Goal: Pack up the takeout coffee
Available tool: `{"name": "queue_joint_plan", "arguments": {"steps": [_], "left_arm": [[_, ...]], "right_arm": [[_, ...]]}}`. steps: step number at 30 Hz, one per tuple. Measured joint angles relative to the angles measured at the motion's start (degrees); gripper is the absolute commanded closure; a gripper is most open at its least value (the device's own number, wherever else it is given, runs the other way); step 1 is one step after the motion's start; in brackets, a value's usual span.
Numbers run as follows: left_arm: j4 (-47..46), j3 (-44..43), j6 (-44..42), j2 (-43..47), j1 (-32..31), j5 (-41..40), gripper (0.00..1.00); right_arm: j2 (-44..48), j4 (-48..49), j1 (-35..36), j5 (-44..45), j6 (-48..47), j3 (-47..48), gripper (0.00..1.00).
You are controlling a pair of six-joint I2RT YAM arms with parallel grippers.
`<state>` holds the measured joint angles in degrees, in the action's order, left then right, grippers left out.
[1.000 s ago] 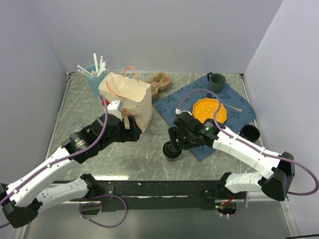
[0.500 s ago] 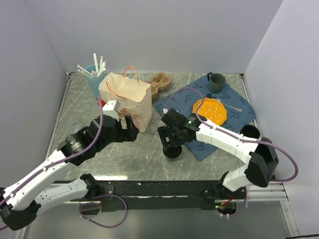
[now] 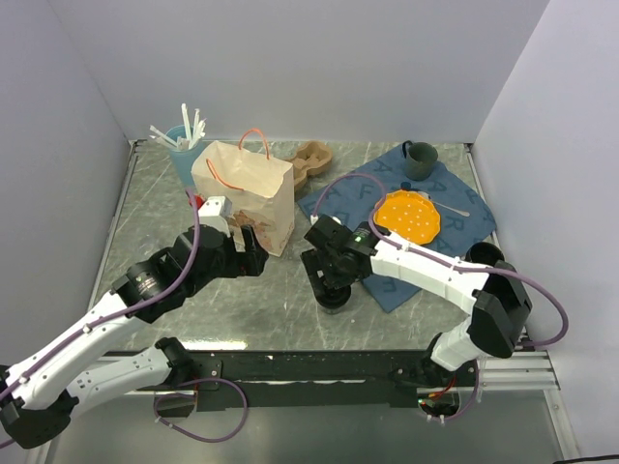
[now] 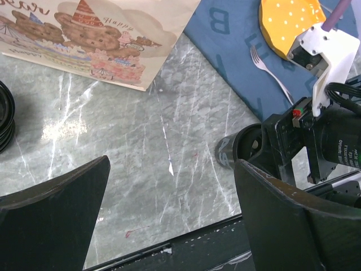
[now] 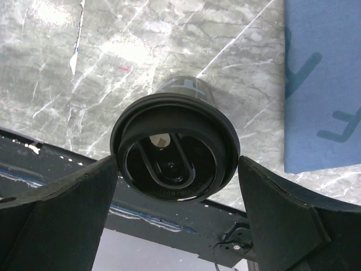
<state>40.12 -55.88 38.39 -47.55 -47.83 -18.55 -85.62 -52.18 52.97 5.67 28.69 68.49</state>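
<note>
Right wrist view: right gripper (image 5: 177, 164) spread wide, straddling the takeout coffee (image 5: 172, 149), which stands to the right of the paper bag (image 3: 247, 188). Left gripper (image 4: 172, 164) gapes beside that bag. An off-centre squeeze could tip or crush it.

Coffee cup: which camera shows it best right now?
Right wrist: the coffee cup has its lid centred and sharp between the right fingers. Top external shows only its lower edge under the right arm. Left wrist shows a sliver of its side behind that arm.
</note>
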Motion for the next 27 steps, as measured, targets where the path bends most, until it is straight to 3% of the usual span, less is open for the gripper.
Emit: {"name": "queue_joint_plan", "arguments": {"steps": [6, 14, 27], "left_arm": [[0.2, 0.4, 0.0, 0.7, 0.0, -0.3, 0.02], [0.2, 0.4, 0.2, 1.4, 0.0, -0.7, 0.02], [-0.1, 0.4, -0.1, 1.6, 0.0, -0.8, 0.02]], "right_arm": [[-2.2, -1.4, 0.5, 1.2, 0.5, 1.6, 0.11], [-2.6, -3.2, 0.7, 2.5, 2.1, 2.3, 0.28], [3.4, -7.1, 0.6, 4.3, 6.1, 0.8, 0.31]]}}
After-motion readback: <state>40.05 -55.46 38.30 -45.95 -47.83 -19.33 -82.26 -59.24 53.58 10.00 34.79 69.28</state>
